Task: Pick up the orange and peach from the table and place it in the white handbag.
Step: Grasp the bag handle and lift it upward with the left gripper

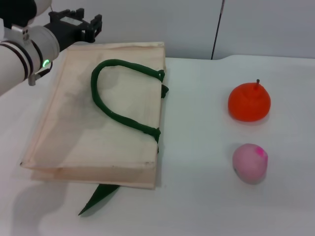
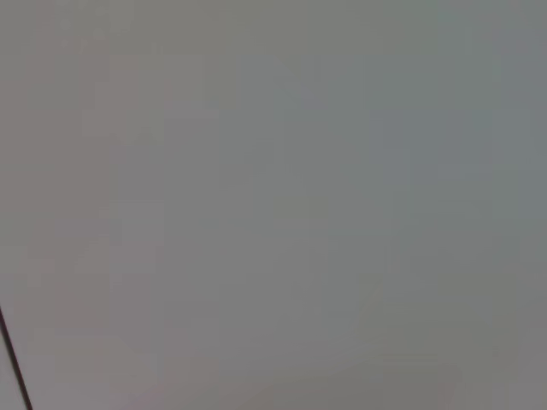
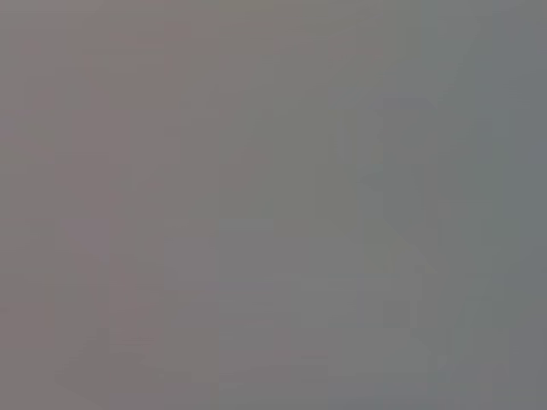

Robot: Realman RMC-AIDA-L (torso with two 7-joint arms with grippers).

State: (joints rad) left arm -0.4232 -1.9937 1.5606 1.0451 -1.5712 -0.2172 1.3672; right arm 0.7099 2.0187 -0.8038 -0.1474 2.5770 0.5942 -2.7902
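One orange (image 1: 249,102), one peach (image 1: 250,162) and one white handbag (image 1: 98,115) are lying on the white table (image 1: 206,196). The orange is sitting toward the right side of the head view with its dark stem pointing up; the peach is resting nearer the robot than the orange, apart from it, its magenta patch showing on top. Both fruits are lying well apart from the handbag, with bare tabletop between them and the bag's right edge. The handbag is lying flat on the left half of the table; one green handle (image 1: 118,98) is looping across its upper face, and a second green strip (image 1: 98,199) is poking out from under its near edge. The table's far edge is meeting a pale wall behind the bag and the orange.

One arm is showing: the left gripper (image 1: 91,27) is hanging above the bag's far left corner, holding nothing, its dark fingers seeming to be standing slightly apart. The right gripper is not appearing in the head view. Both wrist views are showing only a plain grey surface
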